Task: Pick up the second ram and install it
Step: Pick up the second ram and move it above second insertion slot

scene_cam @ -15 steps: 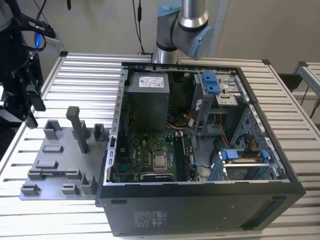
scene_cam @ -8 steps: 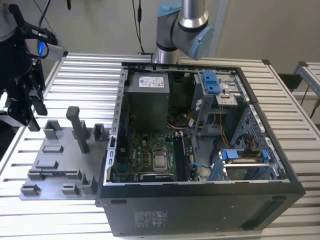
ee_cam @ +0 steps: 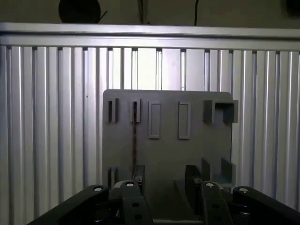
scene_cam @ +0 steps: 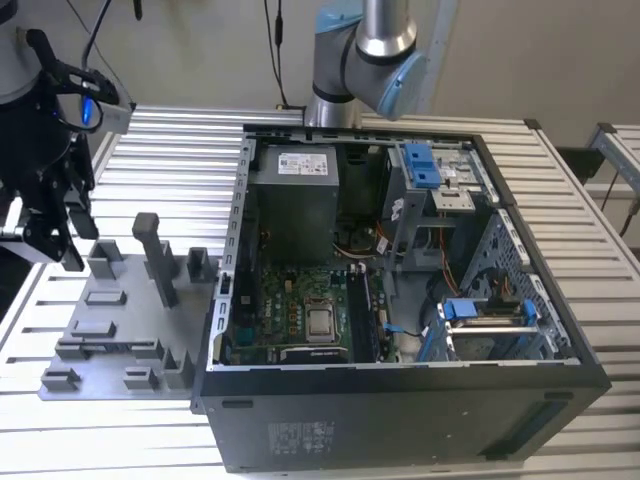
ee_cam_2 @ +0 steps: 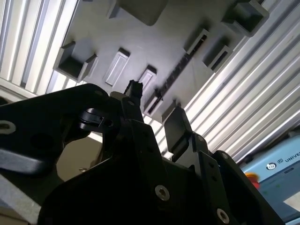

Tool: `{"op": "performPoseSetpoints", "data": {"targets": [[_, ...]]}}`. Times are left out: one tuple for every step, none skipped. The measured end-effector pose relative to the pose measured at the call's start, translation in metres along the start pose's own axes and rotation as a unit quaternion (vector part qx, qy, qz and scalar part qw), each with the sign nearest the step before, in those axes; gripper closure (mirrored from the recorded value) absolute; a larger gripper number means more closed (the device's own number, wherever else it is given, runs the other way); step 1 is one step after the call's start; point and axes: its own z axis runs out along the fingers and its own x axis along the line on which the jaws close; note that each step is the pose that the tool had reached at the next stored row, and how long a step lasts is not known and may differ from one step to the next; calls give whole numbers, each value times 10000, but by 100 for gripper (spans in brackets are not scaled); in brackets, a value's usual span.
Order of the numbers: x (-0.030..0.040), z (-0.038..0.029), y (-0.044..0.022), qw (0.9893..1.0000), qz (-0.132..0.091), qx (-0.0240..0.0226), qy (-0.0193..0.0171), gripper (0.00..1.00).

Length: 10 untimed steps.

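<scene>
Across the light-grey holder plate (ee_cam: 164, 154), can trace the second ram (ee_cam: 134, 136) as a thin dark line, standing on its long edge. Turns up in the second wrist view too, the same ram (ee_cam_2: 180, 70) as a dark strip with small chips in a row. Sits caught at its ends by slotted blocks (ee_cam: 135, 110), most likely so both flat faces stay free for a pinch and the stick cannot tip. Right beside it, can make out a matching pair of blocks with no stick between them.

Over the plate's end nearest the wrist cameras, can see the gripper (ee_cam: 165, 180), fingers (ee_cam: 192, 180) spread apart, nothing between them. By the first wrist view, runs straight toward one finger rather than down the middle of the gap. By the second wrist view, seems to end between the two tips. Cannot judge from that how well the gap is centred. Reads as clear of both pads, untouched, not yet lifted.

Seen from the exterior view, lies with the plate (scene_cam: 130, 310) at nine o'clock of the open computer case (scene_cam: 400, 430), on the slatted table (scene_cam: 170, 140), gripper (scene_cam: 58, 245) hanging at about ten o'clock of the plate, toward the exterior view's left. Leaves the motherboard slots (scene_cam: 365, 310) at three o'clock of the plate, well apart from the ram. Cannot tell whether a stick already stands in them.
</scene>
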Motion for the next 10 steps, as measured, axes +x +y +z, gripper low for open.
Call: {"op": "performPoseSetpoints", "data": {"targets": [[1, 12, -1, 10000, 0, 2, 0, 52], [1, 26, -1, 10000, 0, 5, 0, 52], [2, 39, -1, 10000, 0, 6, 0, 52], [3, 50, -1, 10000, 1, 6, 0, 52], [5, 61, -1, 10000, 1, 6, 0, 52], [7, 70, -2, 10000, 0, 6, 0, 52], [9, 78, -3, 10000, 0, 6, 0, 52], [9, 87, -3, 10000, 0, 6, 0, 52], [10, 95, -3, 10000, 0, 6, 0, 52], [11, 106, -4, 10000, 0, 6, 0, 52]]}}
